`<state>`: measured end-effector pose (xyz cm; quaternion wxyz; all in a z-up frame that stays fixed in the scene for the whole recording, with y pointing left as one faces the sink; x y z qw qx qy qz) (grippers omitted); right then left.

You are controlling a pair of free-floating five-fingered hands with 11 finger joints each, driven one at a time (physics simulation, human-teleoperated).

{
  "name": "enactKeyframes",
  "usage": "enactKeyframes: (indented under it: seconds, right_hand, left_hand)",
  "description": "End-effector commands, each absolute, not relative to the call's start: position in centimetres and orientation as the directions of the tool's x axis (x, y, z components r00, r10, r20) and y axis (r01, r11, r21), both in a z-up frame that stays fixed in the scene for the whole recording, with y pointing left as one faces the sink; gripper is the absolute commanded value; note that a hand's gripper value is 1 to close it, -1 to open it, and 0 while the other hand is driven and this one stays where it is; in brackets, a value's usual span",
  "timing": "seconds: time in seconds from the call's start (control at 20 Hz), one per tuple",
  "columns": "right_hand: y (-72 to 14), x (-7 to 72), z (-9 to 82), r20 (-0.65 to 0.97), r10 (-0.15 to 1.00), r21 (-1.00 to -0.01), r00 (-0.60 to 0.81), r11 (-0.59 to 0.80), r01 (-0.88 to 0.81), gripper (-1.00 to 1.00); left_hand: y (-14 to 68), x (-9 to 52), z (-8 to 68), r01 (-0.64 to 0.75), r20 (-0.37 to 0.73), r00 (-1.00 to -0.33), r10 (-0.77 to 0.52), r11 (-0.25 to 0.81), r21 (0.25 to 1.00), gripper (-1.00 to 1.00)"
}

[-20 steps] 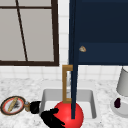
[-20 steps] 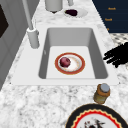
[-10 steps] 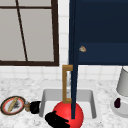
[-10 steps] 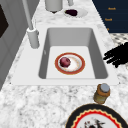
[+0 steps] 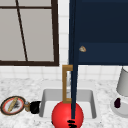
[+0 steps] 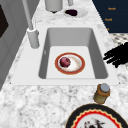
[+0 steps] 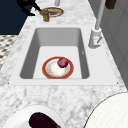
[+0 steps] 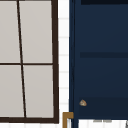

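Note:
My left hand [image 5: 35,107] hovers open just right of a small amber jar [image 5: 26,106] and a patterned plate [image 5: 12,105]. From the left side it [image 6: 116,56] hangs off the counter's front edge, fingers spread toward the sink [image 6: 72,35]. From the right side it [image 7: 26,6] points at the jar [image 7: 45,15]. A red-rimmed plate [image 6: 76,66] in the basin carries a dark red round fruit [image 6: 65,62]. A red ball [image 5: 67,113] shows at the sink's front, with black streaks of my right hand [image 5: 71,122] at its bottom.
A faucet [image 6: 32,37] stands behind the sink. An eggplant [image 7: 42,120] lies on a white plate right of the sink, beside a white canister [image 5: 123,82]. A dark blue cabinet door [image 5: 73,62] hangs open, edge-on above the basin. A window [image 5: 27,32] is at the left.

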<state>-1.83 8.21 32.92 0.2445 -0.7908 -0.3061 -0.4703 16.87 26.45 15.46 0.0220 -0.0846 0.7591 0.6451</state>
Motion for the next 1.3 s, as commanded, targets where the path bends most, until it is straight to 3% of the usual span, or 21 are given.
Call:
enactKeyframes:
  seconds: [0.0, 0.2, 0.55, 0.85, 1.25]
  right_hand:
    - [7.2, -1.5, 29.8, 0.893, 0.283, -0.099, 0.349, -0.635, 0.766, -1.0]
    - [5.9, -1.5, 26.6, 0.896, 0.303, -0.093, 0.324, -0.586, 0.805, -1.0]
    - [3.8, -1.2, 24.6, 0.854, 0.303, -0.19, 0.422, -0.574, 0.796, -1.0]
    - [2.6, 0.6, 24.6, 0.86, 0.3, -0.182, 0.413, -0.576, 0.797, -1.0]
    - [1.5, 2.0, 23.9, 0.763, 0.429, -0.174, 0.483, -0.584, 0.793, -1.0]
  left_hand:
    - [26.5, 16.9, 15.5, -0.157, -0.143, -0.985, -0.1, 0.153, 0.976, 0.0]
    - [26.5, 16.9, 15.5, -0.157, -0.143, -0.985, -0.1, 0.153, 0.976, 0.0]
    - [26.5, 16.9, 15.5, -0.157, -0.143, -0.985, -0.1, 0.153, 0.976, 0.0]
    - [26.5, 16.9, 15.5, -0.157, -0.143, -0.985, -0.1, 0.153, 0.976, 0.0]
    - [26.5, 16.9, 15.5, -0.157, -0.143, -0.985, -0.1, 0.153, 0.976, 0.0]
